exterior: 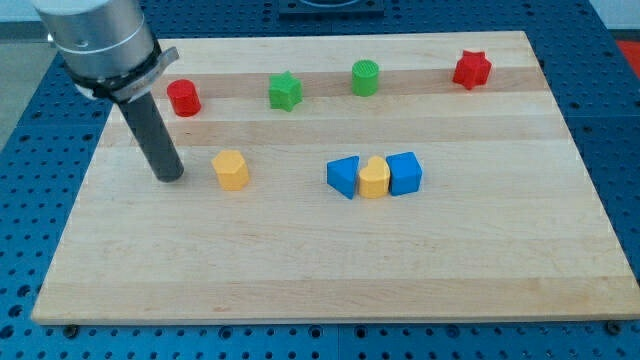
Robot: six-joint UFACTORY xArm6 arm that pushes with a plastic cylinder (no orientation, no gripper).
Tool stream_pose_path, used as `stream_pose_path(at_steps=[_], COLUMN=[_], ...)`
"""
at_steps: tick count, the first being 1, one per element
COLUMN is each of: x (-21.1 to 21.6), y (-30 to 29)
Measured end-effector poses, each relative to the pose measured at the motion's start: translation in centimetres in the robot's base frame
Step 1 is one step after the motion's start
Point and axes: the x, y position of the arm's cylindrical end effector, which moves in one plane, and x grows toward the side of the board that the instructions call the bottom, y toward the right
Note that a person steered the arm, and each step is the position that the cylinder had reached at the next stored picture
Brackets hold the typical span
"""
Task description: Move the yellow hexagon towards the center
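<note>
Pale wooden board [330,270] with eight small blocks: red, green, yellow, blue, none stacked.

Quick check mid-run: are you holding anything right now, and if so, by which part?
Nothing is held. My tip rests on the board to the view's left of the yellow hexagon, with a visible gap between them.

Yellow hexagon [231,170], red cylinder [183,97], green star [285,91], blue cube [404,173], pale wooden board [330,270]
</note>
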Motion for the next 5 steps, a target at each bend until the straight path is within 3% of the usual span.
stream_pose_path(at_steps=[2,3,5], x=[-0.2,-0.2,-0.6], y=[9.4,11.3,4.2])
